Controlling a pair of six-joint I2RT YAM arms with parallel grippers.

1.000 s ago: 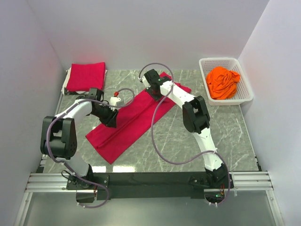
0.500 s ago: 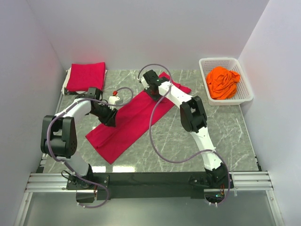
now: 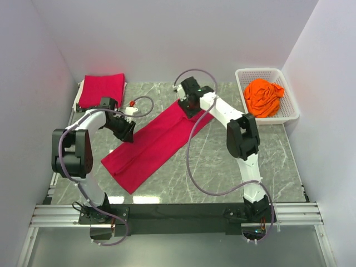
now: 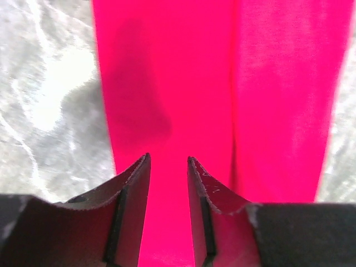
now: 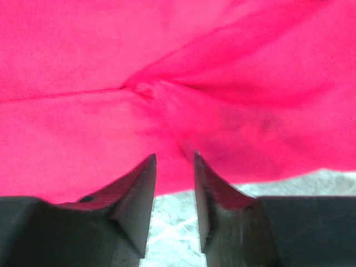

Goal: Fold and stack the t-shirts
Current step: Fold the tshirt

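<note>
1. Broadly, a grey marbled table (image 3: 267, 161) fills the walled work area, with both arms reaching out over it.
2. The biggest of the t-shirts, a crimson shirt (image 3: 150, 144) folded into a long strip, lies flat and slantwise from the near left toward the far middle of the table. The left wrist view (image 4: 167, 83) shows a lengthwise crease in it, and the right wrist view (image 5: 111, 55) shows a small pucker at its far end.
3. A white lattice basket (image 3: 261, 70) stands at the far right corner and holds a crumpled orange shirt (image 3: 262, 97).
4. A folded crimson stack (image 3: 102, 89) rests at the far left corner, well apart from the strip.
5. The left gripper (image 3: 127, 131) hangs over the strip's left edge. In its own view (image 4: 168, 158) the jaws stand slightly apart, a narrow gap showing cloth below, with nothing seen clamped.
6. The right gripper (image 3: 192, 105) sits at the strip's far end. Its jaws (image 5: 174, 156) are likewise narrowly parted, with marble visible between them and no cloth seen pinched.
</note>
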